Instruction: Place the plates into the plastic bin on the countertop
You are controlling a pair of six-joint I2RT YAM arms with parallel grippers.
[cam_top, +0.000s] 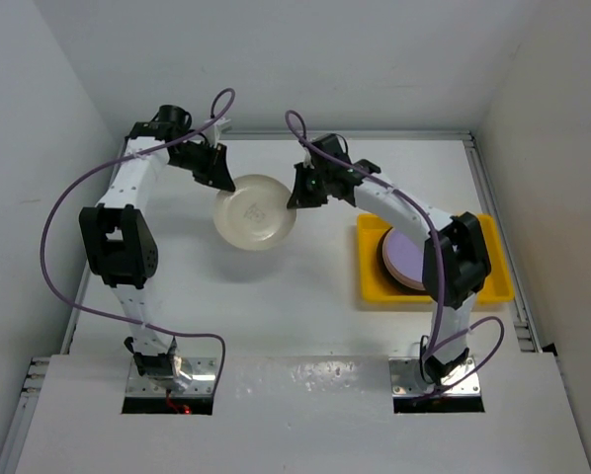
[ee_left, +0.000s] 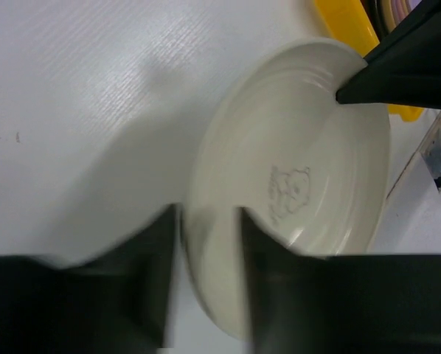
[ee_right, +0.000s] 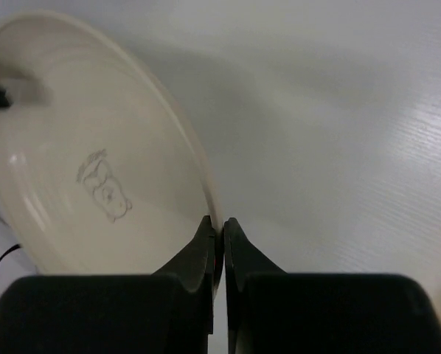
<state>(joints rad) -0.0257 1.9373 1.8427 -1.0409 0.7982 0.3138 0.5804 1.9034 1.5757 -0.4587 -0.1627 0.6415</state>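
A cream plate (cam_top: 256, 212) with a small bear print hangs tilted above the white countertop (cam_top: 305, 296) between both grippers. My right gripper (cam_top: 297, 193) is shut on its right rim; the wrist view shows the fingertips pinching the rim (ee_right: 222, 228) of the plate (ee_right: 80, 147). My left gripper (cam_top: 219, 183) stands at the opposite rim, its fingers apart astride the edge (ee_left: 206, 251) of the plate (ee_left: 301, 147). The yellow plastic bin (cam_top: 375, 286) lies at the right with a lilac plate (cam_top: 406, 259) on top of a stack inside. Other plates are hidden.
White walls close in the countertop at the back and both sides, with a raised metal edge (cam_top: 493, 197) on the right. The right arm's elbow (cam_top: 457, 259) hangs over the bin. A corner of the bin (ee_left: 346, 22) shows in the left wrist view.
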